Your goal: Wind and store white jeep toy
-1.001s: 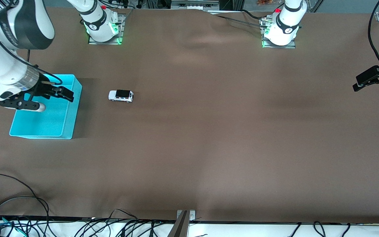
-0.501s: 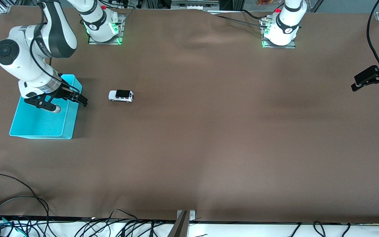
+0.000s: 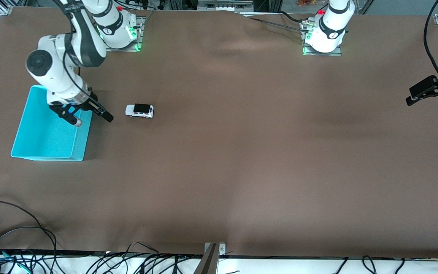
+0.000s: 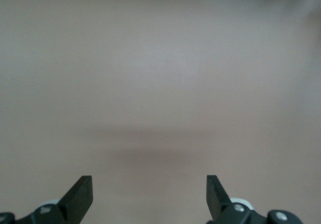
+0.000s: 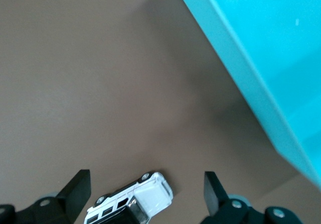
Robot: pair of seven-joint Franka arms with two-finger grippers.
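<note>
Sitting on its wheels on the brown table (image 3: 242, 152), white jeep toy (image 3: 140, 110) is near the turquoise bin (image 3: 44, 137). Right gripper (image 3: 91, 114) hangs over the bin's edge, fingers wide apart, empty. Left gripper (image 4: 149, 196) waits at the left arm's end, fingers spread, holding nothing.

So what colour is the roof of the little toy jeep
Black, on the white jeep toy; the front view shows it best.

Showing two white arms (image 3: 67, 57) with dark grey bands, black cables, black grippers with silver screws (image 5: 45, 202), red buttons and green lights glowing at bases (image 3: 321, 38).
</note>
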